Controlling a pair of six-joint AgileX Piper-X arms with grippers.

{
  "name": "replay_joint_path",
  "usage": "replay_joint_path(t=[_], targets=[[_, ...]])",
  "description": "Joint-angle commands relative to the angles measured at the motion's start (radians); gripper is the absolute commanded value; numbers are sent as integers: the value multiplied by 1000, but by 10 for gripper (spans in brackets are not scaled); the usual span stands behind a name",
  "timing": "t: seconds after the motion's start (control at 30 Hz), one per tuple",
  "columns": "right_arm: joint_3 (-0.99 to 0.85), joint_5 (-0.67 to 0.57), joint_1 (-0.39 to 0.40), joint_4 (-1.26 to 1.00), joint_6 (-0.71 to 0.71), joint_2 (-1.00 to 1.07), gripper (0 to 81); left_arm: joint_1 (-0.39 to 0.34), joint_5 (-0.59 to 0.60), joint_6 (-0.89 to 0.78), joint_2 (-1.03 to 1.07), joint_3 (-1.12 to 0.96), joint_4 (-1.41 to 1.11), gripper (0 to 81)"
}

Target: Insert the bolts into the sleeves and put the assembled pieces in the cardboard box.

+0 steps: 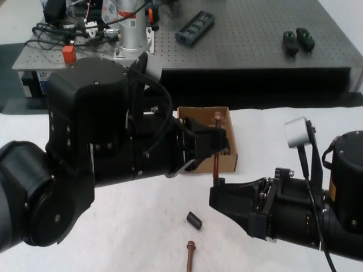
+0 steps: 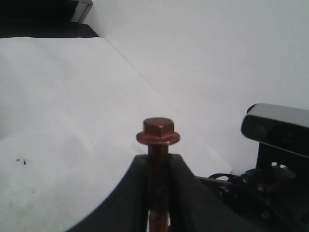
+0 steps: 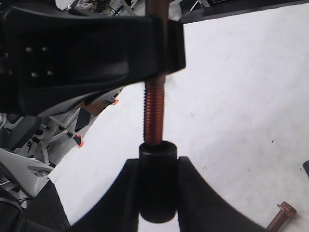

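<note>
Copper bolt stands upright, head up, clamped on its shank by the left gripper. Threaded tip meets the mouth of the black sleeve, pinched from below by the right gripper. The two holds likely keep both axes in line for insertion.

Cardboard box sits just behind, top open. On the white cloth in front lie a spare sleeve and a spare bolt, apart from both arms.

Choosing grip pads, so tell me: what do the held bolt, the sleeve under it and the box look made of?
Bolt: metal, perhaps copper-plated steel, given its reddish sheen and cut threads. Sleeve: matte black, either plastic or blackened metal; I cannot tell which. Box: plain brown cardboard with dull walls.
</note>
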Motion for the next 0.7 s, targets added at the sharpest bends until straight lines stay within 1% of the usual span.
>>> replay_joint_path(t=[0.0,0.2,0.67], targets=[[-7,33,0,-68,-1,2,24,0,39,-25,-11,-3,-6,6],[-7,42,0,-129,36,2,24,0,51,-33,-11,-3,-6,6],[-7,30,0,-128,36,2,24,0,51,-60,-11,-3,-29,6]])
